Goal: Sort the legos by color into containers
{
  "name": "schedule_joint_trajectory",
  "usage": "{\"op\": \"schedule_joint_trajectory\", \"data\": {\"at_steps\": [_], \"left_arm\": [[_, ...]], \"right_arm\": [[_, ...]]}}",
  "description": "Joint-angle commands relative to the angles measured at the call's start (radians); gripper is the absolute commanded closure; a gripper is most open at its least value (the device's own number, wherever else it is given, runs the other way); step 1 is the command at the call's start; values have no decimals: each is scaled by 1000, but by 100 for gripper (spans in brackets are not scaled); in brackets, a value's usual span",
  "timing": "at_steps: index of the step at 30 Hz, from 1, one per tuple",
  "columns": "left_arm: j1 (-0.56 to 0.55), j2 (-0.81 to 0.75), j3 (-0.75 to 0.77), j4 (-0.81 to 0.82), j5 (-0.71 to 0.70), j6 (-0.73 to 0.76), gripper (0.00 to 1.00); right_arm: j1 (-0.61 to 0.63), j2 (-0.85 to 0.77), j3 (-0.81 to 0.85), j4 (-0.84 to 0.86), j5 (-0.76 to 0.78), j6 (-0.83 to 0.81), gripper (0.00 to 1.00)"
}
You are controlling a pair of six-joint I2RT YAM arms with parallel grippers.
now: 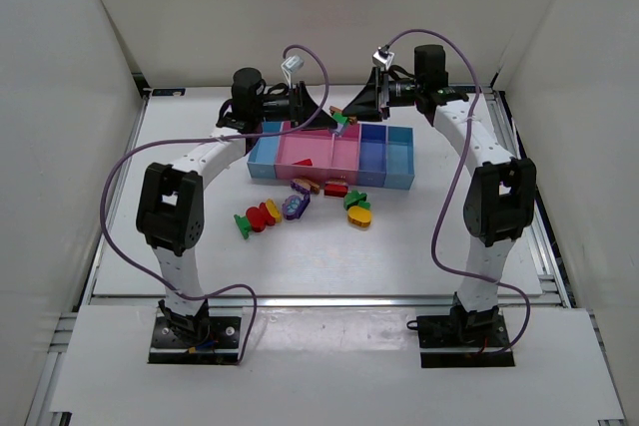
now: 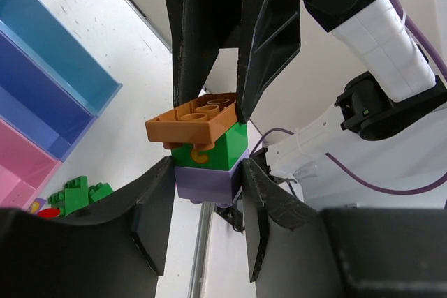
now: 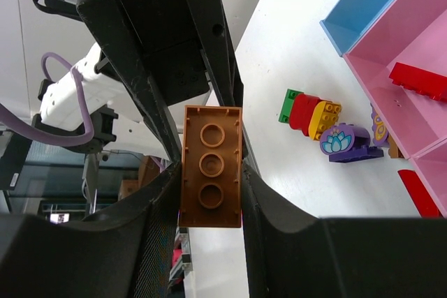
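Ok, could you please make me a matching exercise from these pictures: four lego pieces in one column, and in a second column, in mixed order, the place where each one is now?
Pieces
1. orange brick
2. red flat piece
3. purple flower piece
4. green and purple block

Places
A. lying on the table
B. held between the fingers of the right gripper
C. inside the pink bin
D. held between the fingers of the left gripper

Right pairs: 1-B, 2-C, 3-A, 4-D
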Motion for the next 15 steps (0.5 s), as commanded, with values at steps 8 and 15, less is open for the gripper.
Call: {"op": "schedule_joint_trajectory", "data": {"at_steps": [8, 15], "left_arm": [[-10, -25, -39, 32, 56, 9, 85], [-30, -58, -103, 35, 65, 9, 90]], "right_arm": [[1, 6, 70, 31, 12, 5, 100], [-14, 18, 101, 23, 24, -4, 100]]}}
